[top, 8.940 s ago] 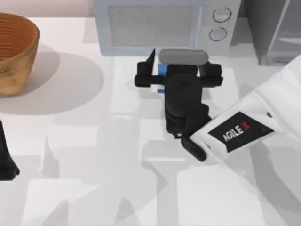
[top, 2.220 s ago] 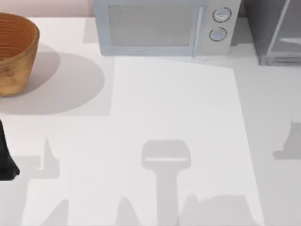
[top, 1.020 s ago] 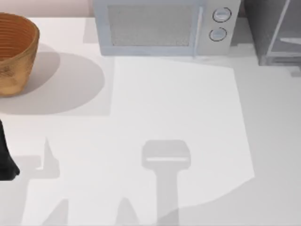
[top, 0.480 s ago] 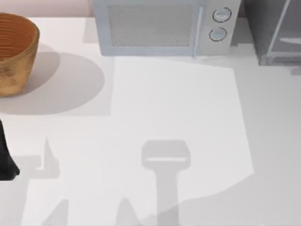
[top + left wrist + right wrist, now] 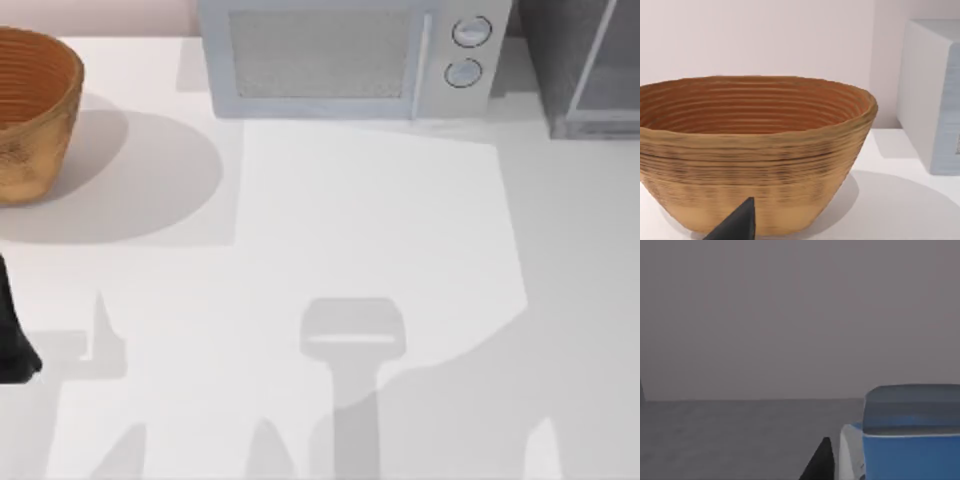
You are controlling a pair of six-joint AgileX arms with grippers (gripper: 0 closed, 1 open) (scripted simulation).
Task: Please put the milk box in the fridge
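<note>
- Now, in the right wrist view, the milk box [image 5: 910, 440] stands upright on a dark grey floor, with a plain grey wall behind it.
- Its body is bright blue, the top part is a paler grey-blue band, and a narrow white strip shows on the one side edge. Its lower part is cut off by the frame, so no lettering can be read.
- A dark pointed tip of the right gripper [image 5: 822, 462] stands just beside the white edge of the box. How wide this claw is open, and whether it has hold of the box, I cannot tell.
- Whether the grey place around the box is the inside of the fridge, I cannot tell either.
- From above, the fridge [image 5: 585, 70] is at the upper right of the frame, a grey cabinet with a pale framed door panel, cut by the edge.
- The microwave [image 5: 345, 60], with two round knobs, is at the top centre, and the woven basket [image 5: 35, 110] at the upper left, both on the white table [image 5: 350, 220].
- The left arm [image 5: 12, 330] is parked at the left edge of the frame. The left gripper [image 5: 737, 227] shows one dark tip near the basket; its opening I cannot tell.
</note>
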